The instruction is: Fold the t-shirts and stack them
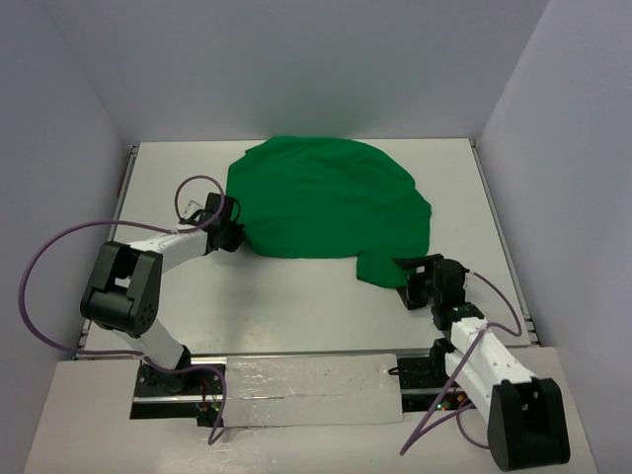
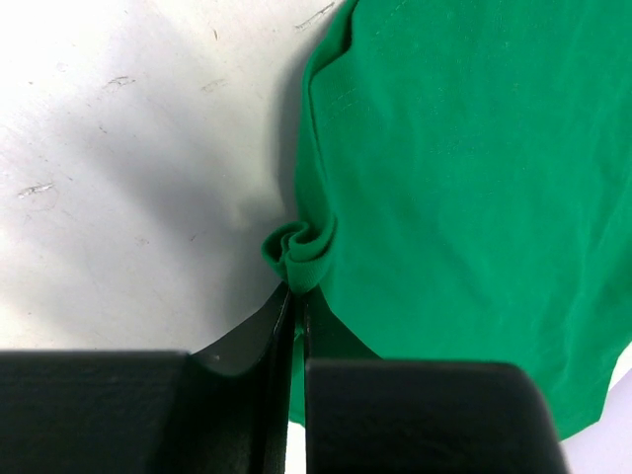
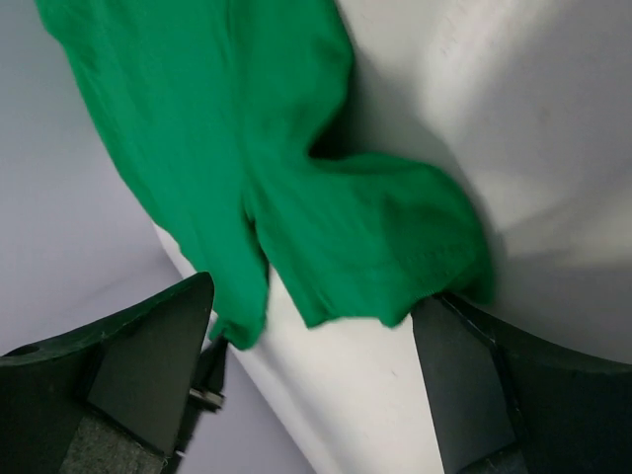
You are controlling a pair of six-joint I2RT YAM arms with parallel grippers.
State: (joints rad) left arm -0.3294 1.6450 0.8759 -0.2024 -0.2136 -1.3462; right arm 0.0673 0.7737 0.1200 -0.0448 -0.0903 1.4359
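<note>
Silvery, crinkled sheeting (image 1: 306, 390) lies flat at the near edge between the two arm bases, its surface wrinkled and faintly shiny. From there the white-and-black jointed arms reach out over a smooth white tabletop (image 1: 296, 311) that shows a few fine scuffs up close. Thin purple cables (image 1: 39, 259) loop away from the left arm in wide curves.

On the right, nearer to me, the right gripper (image 1: 408, 282) sits low at the shirt's near-right corner. Its two dark, blocky fingers (image 3: 148, 355) stand wide apart in the wrist view, with a rumpled flap of cloth lying in the gap between them. They grip nothing.

A little farther out on the left, the left gripper (image 1: 238, 235) is at the shirt's left edge. In its wrist view the black tapered fingers (image 2: 259, 336) are pressed together with only a sliver between them, clamped on a small curled pinch of the hem.

Between and beyond the two lies the plain bright-green soft cloth t-shirt (image 1: 326, 197) — a broad, rounded heap spread over the far middle of the table, matte and unprinted. Soft folds run across it, and a lobe droops toward the right gripper.

Behind it all rise flat, pale lavender-grey walls (image 1: 296, 59), smooth and bare.
</note>
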